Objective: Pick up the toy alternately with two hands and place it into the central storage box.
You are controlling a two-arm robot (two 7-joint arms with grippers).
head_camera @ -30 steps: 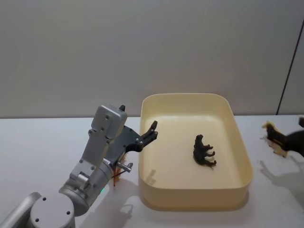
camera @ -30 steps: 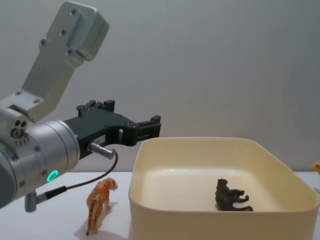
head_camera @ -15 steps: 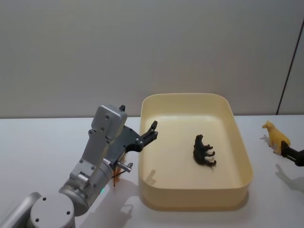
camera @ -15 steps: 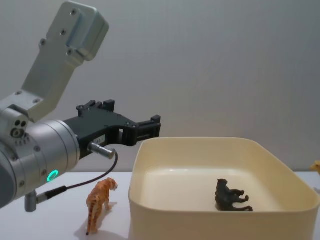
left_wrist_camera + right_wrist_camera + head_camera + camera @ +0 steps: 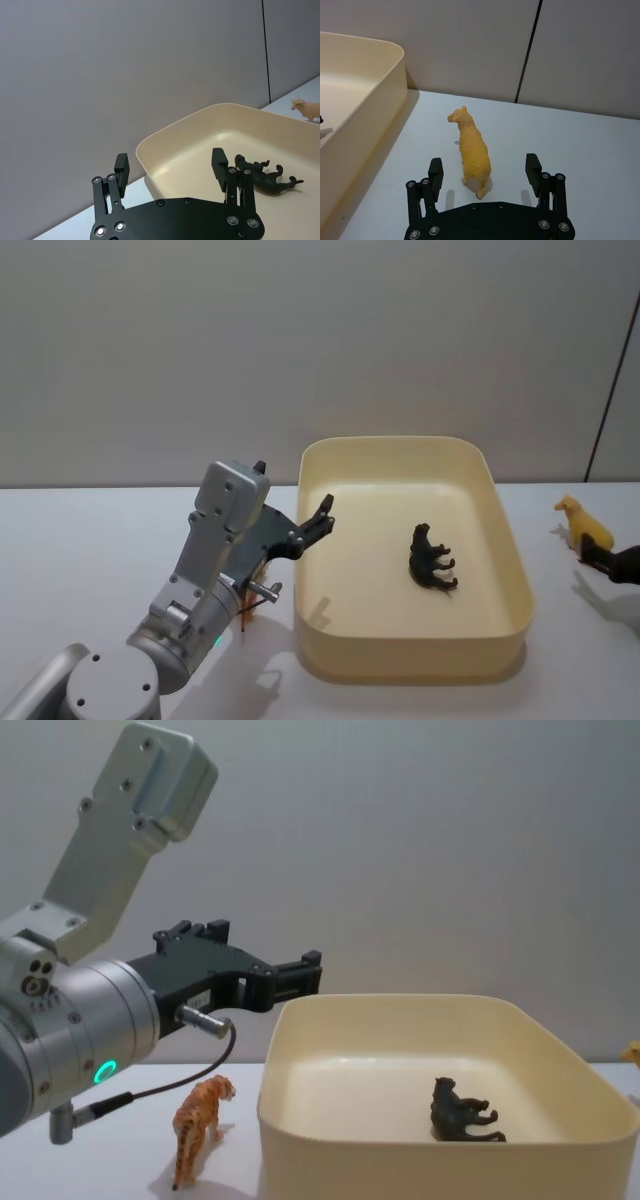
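The cream-yellow storage box [image 5: 515, 625] sits mid-table with a dark animal toy [image 5: 432, 558] lying inside. A yellow sheep toy [image 5: 472, 152] stands right of the box. My right gripper [image 5: 484, 172] is open, and the sheep's hindquarters sit between its fingertips. In the head view that gripper [image 5: 598, 556] is at the right edge, just in front of the sheep [image 5: 583, 524]. My left gripper [image 5: 315, 523] hangs open and empty over the box's left rim [image 5: 275, 1020]. Below my left arm, left of the box, stands an orange tiger toy [image 5: 200, 1125].
The white table [image 5: 90, 540] runs left and right of the box. A grey wall [image 5: 300, 340] stands close behind it. My left arm [image 5: 80, 1020] rises large over the table's left side, with a cable looping down near the tiger.
A second ago my right gripper covered the yellow sheep in the head view; it has since come down to the table, leaving the sheep standing in sight. My left arm stays still.
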